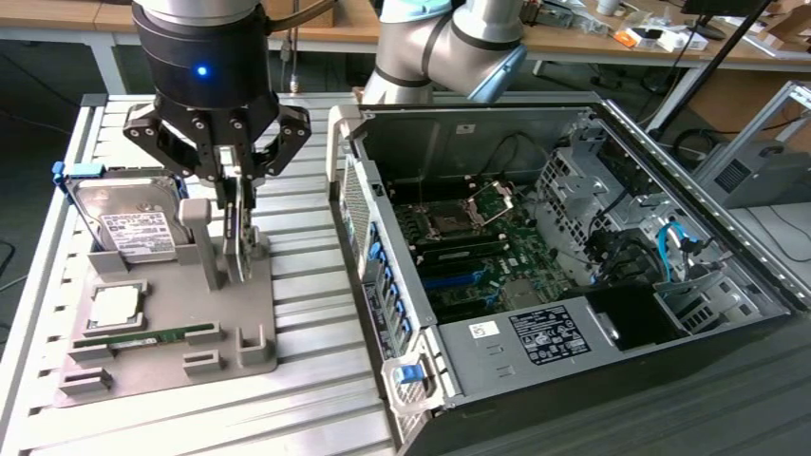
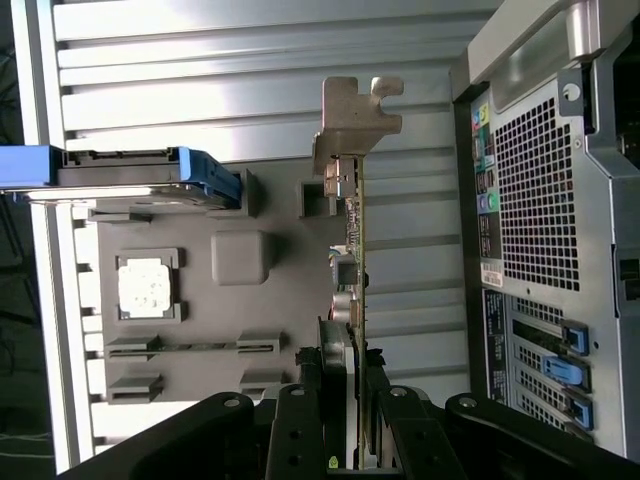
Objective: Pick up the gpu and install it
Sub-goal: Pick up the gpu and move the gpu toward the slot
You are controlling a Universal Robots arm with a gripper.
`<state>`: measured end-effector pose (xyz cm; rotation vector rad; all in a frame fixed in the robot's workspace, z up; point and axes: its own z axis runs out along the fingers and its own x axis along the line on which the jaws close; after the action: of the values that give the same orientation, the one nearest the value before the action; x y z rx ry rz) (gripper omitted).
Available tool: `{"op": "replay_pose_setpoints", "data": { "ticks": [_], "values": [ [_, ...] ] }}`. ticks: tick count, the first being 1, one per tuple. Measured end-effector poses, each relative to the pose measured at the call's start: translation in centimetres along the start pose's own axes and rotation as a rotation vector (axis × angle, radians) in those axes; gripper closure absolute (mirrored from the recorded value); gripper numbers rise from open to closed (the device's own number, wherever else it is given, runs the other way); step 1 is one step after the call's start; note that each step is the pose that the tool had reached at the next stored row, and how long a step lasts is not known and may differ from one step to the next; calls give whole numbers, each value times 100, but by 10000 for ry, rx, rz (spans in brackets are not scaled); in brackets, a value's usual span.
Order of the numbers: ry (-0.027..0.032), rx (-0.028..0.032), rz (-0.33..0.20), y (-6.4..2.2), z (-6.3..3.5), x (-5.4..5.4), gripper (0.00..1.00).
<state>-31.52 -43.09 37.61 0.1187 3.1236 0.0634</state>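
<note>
The gpu (image 1: 237, 243) is a thin dark card with a silver end bracket. It hangs on edge above the grey parts holder (image 1: 241, 309) on the exterior view's left. My gripper (image 1: 235, 211) hangs straight above it, its fingers down on both faces of the card and shut on it. In the wrist view the gpu (image 2: 356, 230) runs edge-on away from the gripper (image 2: 356, 378), and its bracket (image 2: 358, 115) is at the far end. The card's lower edge is clear of the holder.
The holder (image 2: 290, 270) carries a silver hard drive (image 1: 127, 223) with blue rails, a processor chip (image 1: 117, 304) and a green memory stick (image 1: 152, 335). The open computer case (image 1: 571, 256) with its motherboard (image 1: 462, 252) lies on the exterior view's right, its rear panel (image 2: 540, 200) beside the holder.
</note>
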Motion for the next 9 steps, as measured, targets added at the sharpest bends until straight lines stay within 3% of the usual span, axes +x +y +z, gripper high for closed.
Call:
{"op": "replay_pose_setpoints", "data": {
  "ticks": [9],
  "values": [
    [-1, -1, 0, 2, -36, 0, 73]
  ]
}}
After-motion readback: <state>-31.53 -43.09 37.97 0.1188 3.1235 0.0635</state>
